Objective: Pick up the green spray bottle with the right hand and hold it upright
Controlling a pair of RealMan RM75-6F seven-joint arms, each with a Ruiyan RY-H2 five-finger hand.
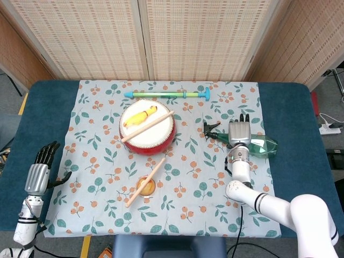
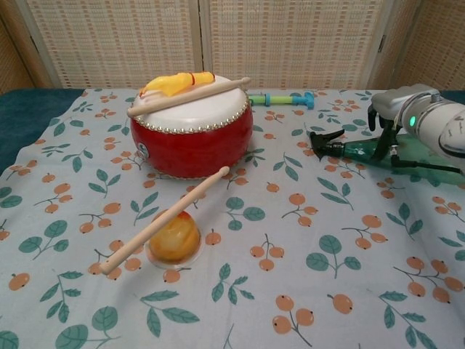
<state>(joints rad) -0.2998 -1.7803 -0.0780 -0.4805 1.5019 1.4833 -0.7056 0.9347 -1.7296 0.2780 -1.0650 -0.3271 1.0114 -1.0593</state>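
Two hands are visible: the right hand (image 1: 239, 133) rests palm-down over the green spray bottle (image 1: 262, 145), fingers extended across it; whether they grip it cannot be determined. The bottle lies on its side on the floral tablecloth (image 1: 102, 134), black nozzle toward the red drum (image 1: 147, 130). The left hand (image 1: 38, 177) hangs spread and empty beside the table's left edge.

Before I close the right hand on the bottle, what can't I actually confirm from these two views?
- Head view: the right hand covers the middle of the green spray bottle; finger contact underneath is hidden.
- Chest view: the bottle's base is cut off by the right edge; fingers straddle it, grip unclear.
- Left hand: only the head view shows it, small.
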